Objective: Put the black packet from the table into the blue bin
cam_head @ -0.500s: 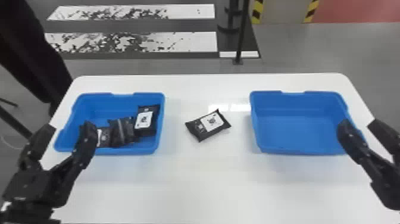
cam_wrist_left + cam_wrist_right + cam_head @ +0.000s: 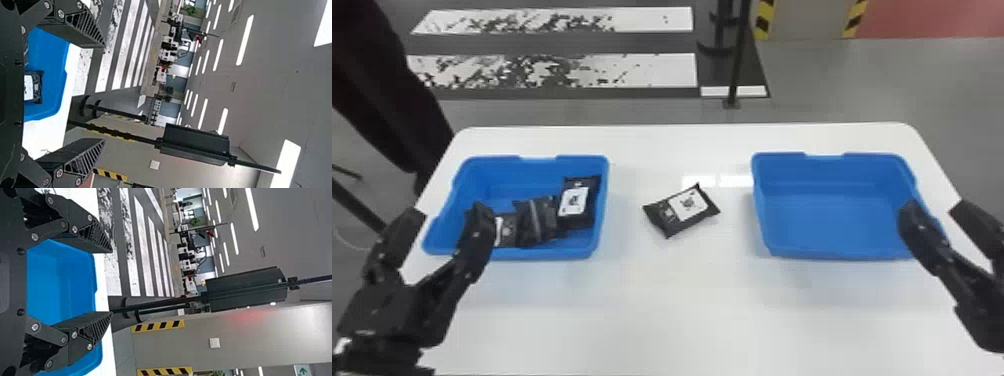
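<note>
Left gripper (image 2: 450, 214) is hovering over the near outer side of the left blue bin (image 2: 547, 253), fingers standing wide apart. Right gripper (image 2: 936, 207) is hanging at the right blue bin's (image 2: 832, 220) outer side, fingers standing part open. Black packet (image 2: 682, 210) is lying on the table (image 2: 677, 300) between both finger pairs, well apart from either. Other packets (image 2: 536, 220) are sitting just inboard of the left fingers.

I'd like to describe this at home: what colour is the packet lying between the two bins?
Black packet with a white label, clearest in the head view.
</note>
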